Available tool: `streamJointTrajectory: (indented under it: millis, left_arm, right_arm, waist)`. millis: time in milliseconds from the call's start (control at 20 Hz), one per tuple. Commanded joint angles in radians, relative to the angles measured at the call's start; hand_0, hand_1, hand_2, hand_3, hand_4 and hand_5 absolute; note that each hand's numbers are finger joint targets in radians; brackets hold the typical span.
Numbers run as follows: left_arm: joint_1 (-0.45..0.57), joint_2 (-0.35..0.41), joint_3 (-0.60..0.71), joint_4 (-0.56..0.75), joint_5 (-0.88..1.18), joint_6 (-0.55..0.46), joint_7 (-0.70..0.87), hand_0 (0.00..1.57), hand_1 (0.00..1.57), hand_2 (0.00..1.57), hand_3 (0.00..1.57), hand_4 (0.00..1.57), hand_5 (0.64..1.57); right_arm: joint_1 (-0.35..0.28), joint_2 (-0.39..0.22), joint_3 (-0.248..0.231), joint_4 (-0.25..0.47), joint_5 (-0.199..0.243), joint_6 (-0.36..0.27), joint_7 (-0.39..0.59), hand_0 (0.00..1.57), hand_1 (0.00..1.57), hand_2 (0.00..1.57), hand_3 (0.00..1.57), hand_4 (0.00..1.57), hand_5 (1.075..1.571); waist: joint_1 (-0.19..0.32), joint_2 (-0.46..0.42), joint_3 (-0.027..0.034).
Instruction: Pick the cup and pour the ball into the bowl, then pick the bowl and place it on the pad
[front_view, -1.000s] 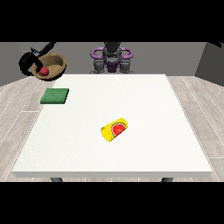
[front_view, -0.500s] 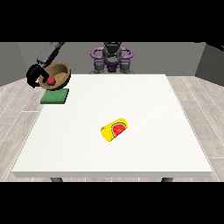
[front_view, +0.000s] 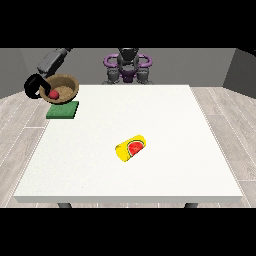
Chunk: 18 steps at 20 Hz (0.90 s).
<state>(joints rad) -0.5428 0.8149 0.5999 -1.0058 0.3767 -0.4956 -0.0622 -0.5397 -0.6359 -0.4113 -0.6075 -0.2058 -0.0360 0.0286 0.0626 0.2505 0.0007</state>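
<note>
Bowl, brown wooden, round (front_view: 63, 88), carried above flat green square pad (front_view: 63, 110) near far corner of large white table (front_view: 150, 170) at view's left; small red ball (front_view: 54, 93) inside. Black hand at view's left (front_view: 34, 87) curled round bowl rim. You: level tilted bowl, centre over pad, lower straight, then release. Yellow cup with watermelon print (front_view: 130, 148) lies mid-table. Against half-second-earlier frame: bowl shifted outward over pad, slightly lower. Other hand unseen.

One raised camera across the table (front_view: 150, 125) faces the robot (front_view: 128, 65), seemingly distant.
</note>
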Motion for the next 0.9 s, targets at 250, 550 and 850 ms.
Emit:
streamJointTrajectory:
  millis: [250, 550, 850]
  left_arm:
    - [-0.001, 0.054, 0.01, 0.111, -0.013, -0.006, -0.05, 0.0, 0.0, 0.0, 0.0, 1.19, 1.562]
    - [0.001, 0.014, -0.021, 0.05, -0.004, -0.005, -0.063, 0.0, 0.0, 0.0, 0.0, 1.19, 1.565]
    - [-0.006, 0.044, -0.003, 0.054, 0.017, -0.013, -0.074, 0.0, 0.0, 0.0, 0.0, 1.19, 1.569]
  right_arm:
    - [-0.041, 0.022, 0.006, -0.019, 0.008, -0.084, 0.01, 1.46, 1.46, 1.39, 0.8, 0.0, 1.539]
    - [-0.106, 0.073, -0.025, 0.027, -0.015, -0.149, -0.039, 1.43, 1.43, 1.38, 0.67, 0.0, 1.534]
    - [-0.106, -0.023, 0.03, 0.057, 0.045, -0.052, -0.028, 0.19, 0.19, 0.41, 0.79, 0.0, 1.454]
  waist:
    - [-0.041, -0.002, -0.0011]
    - [0.026, 0.037, -0.0001]
    - [0.037, 0.065, -0.0004]
